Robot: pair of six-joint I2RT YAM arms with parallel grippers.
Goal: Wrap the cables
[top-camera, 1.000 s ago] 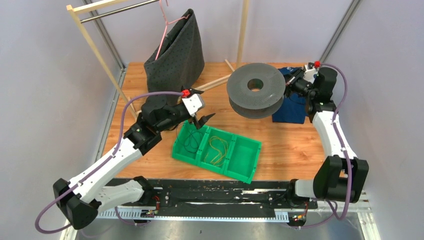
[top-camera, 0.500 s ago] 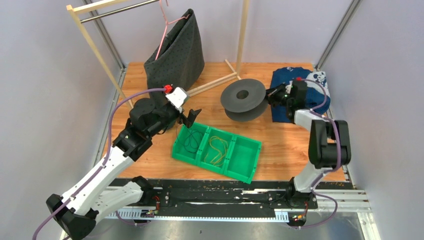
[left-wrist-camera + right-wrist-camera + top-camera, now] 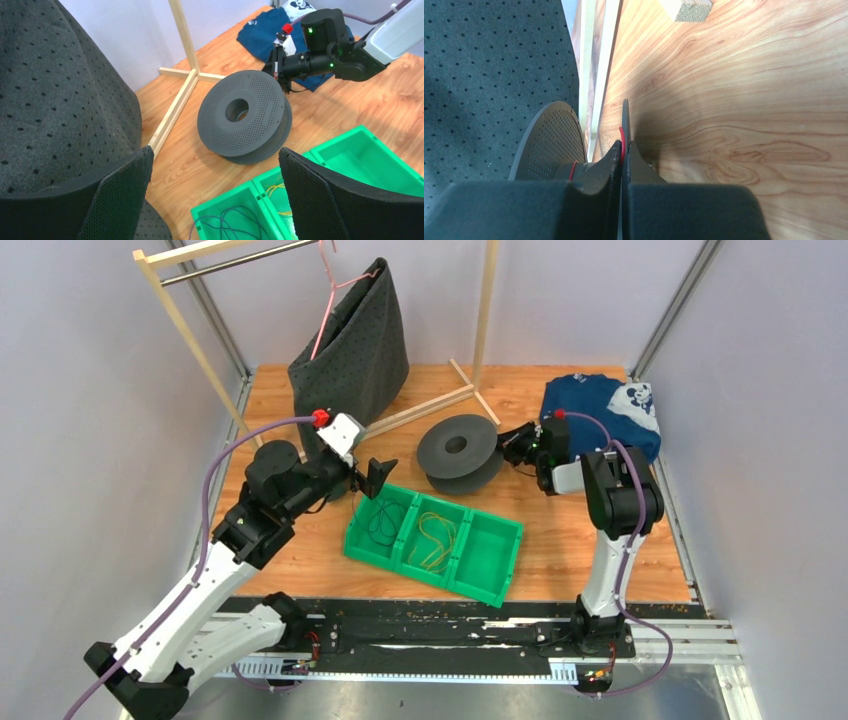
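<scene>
The right claw (image 3: 624, 145) is pressed together on the thin rim of one flange of the dark grey spool (image 3: 482, 445). A strand of the red cable (image 3: 621, 136) shows right at that pinch, and a second glimpse of red sits at the hub between the flanges. How many turns lie there cannot be told. The spool is far of centre on the worktop (image 3: 580, 540), tilted, and seems to rest on its lower flange. The left claw (image 3: 370, 478) hangs spread wide and holds nothing, above the far left corner of the green tray (image 3: 487, 552), its camera looking across at the spool. The tray is nearer than the spool, and its left compartment holds the dark cable (image 3: 381, 525) in a loose tangle. The yellow cable (image 3: 435, 537) lies looped in the middle compartment. Neither of these two touches the spool or a claw. I judge the task to be at an early stage: at most the red cable is started on the spool, and the yellow and dark ones are not yet lifted out or wound.
</scene>
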